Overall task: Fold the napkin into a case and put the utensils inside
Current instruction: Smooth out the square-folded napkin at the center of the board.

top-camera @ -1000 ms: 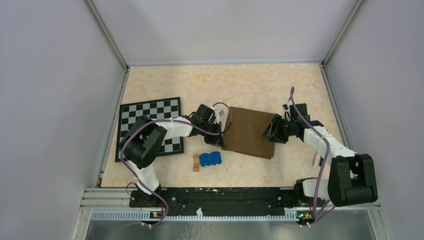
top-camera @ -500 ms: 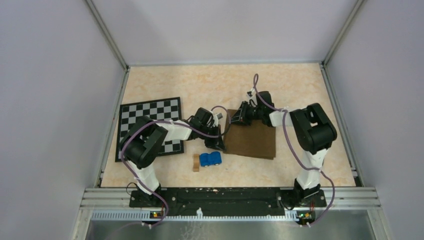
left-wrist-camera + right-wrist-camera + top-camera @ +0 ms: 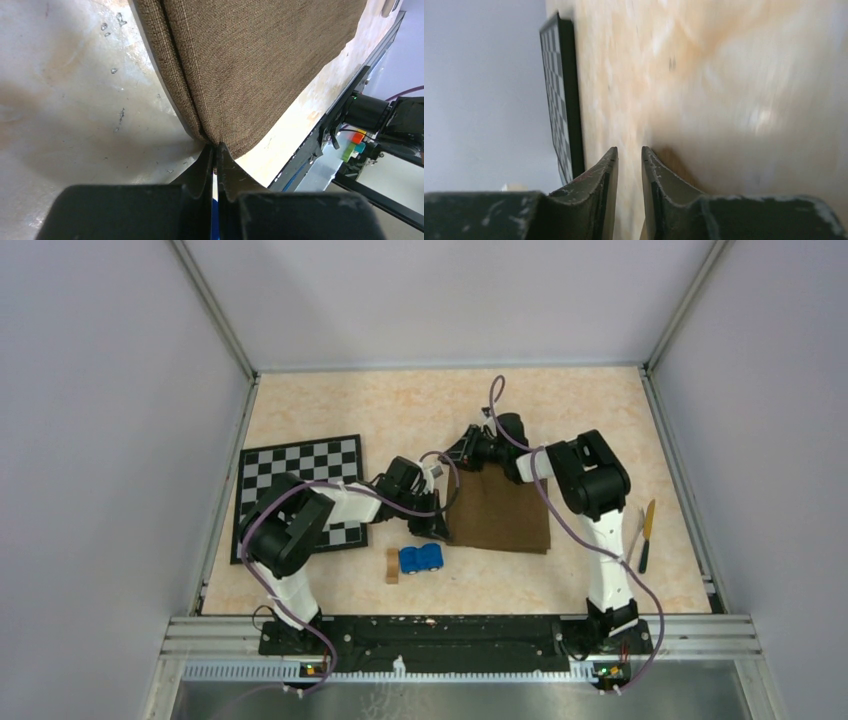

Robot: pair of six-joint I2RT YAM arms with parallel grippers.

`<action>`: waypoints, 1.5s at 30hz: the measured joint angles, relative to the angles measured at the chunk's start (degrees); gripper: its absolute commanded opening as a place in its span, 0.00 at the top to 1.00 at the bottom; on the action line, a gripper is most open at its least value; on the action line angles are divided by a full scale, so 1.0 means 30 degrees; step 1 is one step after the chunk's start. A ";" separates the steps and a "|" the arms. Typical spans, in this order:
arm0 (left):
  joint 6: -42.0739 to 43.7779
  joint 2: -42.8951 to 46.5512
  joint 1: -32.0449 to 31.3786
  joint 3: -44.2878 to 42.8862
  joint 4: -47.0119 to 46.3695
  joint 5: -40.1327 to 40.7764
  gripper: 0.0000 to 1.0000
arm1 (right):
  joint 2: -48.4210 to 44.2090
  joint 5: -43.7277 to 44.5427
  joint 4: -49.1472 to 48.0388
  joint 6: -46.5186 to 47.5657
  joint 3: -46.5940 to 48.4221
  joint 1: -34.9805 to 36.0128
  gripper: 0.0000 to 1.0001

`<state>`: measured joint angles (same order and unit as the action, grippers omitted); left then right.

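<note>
Folding: left gripper [image 3: 215, 147] clamps napkin [image 3: 260, 60] at 7 o'clock; right gripper [image 3: 629, 152] (slightly apart, empty) should pinch 11 o'clock corner.

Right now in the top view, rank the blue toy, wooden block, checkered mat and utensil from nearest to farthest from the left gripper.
1. Blue toy, just toward the arm bases from the left gripper.
2. Wooden block, beside it, slightly farther left.
3. Checkered mat, out to the left.
4. Utensil, far right side.
</note>
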<state>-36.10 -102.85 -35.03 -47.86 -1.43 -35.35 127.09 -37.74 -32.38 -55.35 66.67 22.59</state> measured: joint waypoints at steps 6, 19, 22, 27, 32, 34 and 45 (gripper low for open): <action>0.0532 0.1078 0.0007 -0.0080 0.1209 0.0933 0.48 | 0.0794 -0.0087 -0.0153 -0.0452 0.1603 -0.0750 0.55; 0.1610 0.0758 0.0211 -0.3271 0.3694 0.2681 0.39 | -0.8881 -0.0160 0.9471 0.5508 -0.1625 -0.2382 0.46; 0.1574 -0.0182 0.0153 -0.3264 0.3657 0.2412 0.52 | -1.0761 -0.0299 1.0142 0.6142 -0.4422 -0.2871 0.46; 0.1588 -0.0335 0.0124 -0.2754 0.3169 0.3060 0.90 | -1.2131 0.0109 1.1730 0.7271 -0.7475 -0.3512 0.46; 0.1049 -0.0299 0.0364 -0.1982 0.2091 0.2798 1.00 | -1.2903 0.0707 1.2327 0.8087 -0.8386 -0.3985 0.44; 0.0976 -0.0197 0.0386 -0.1807 0.1858 0.2761 1.00 | -1.3245 0.0765 1.2342 0.8116 -0.8524 -0.4408 0.43; 0.2368 0.2295 0.0306 -0.2754 0.5056 0.4262 0.47 | -1.2677 0.1785 1.3253 0.8801 -0.4816 -0.7111 0.42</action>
<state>-28.99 -95.96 -34.11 -56.12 13.74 -22.57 89.06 -32.38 7.38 -28.95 52.23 1.26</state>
